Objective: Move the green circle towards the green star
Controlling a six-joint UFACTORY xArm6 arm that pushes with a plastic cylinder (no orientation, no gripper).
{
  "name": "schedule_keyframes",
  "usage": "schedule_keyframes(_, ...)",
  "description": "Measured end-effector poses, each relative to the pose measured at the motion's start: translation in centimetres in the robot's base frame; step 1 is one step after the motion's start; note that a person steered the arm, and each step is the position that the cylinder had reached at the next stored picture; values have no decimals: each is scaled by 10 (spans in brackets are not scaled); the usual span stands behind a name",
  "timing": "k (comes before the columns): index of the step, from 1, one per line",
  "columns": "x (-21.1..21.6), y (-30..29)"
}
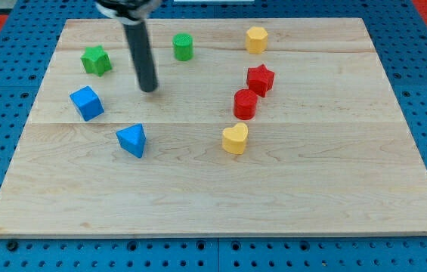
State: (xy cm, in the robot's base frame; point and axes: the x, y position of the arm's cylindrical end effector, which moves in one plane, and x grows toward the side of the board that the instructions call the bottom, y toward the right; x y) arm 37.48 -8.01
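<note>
The green circle (183, 47) stands near the board's top edge, a little left of centre. The green star (96, 60) lies at the upper left. My tip (149, 89) rests on the board between them and lower down, below and left of the green circle and to the right of the green star. It touches neither block.
A blue cube (86, 103) and a blue triangle (131, 140) lie at the left, below my tip. A yellow hexagon (256, 39), a red star (260, 79), a red cylinder (244, 103) and a yellow heart (235, 139) lie right of centre on the wooden board (334, 174).
</note>
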Motion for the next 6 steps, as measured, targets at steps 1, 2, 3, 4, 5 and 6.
schedule_keyframes(1, -44, 38)
schedule_keyframes(2, -88, 58)
schedule_keyframes(3, -115, 57)
schedule_keyframes(4, -126, 0)
schedule_keyframes(5, -113, 52)
schedule_keyframes(6, -88, 54)
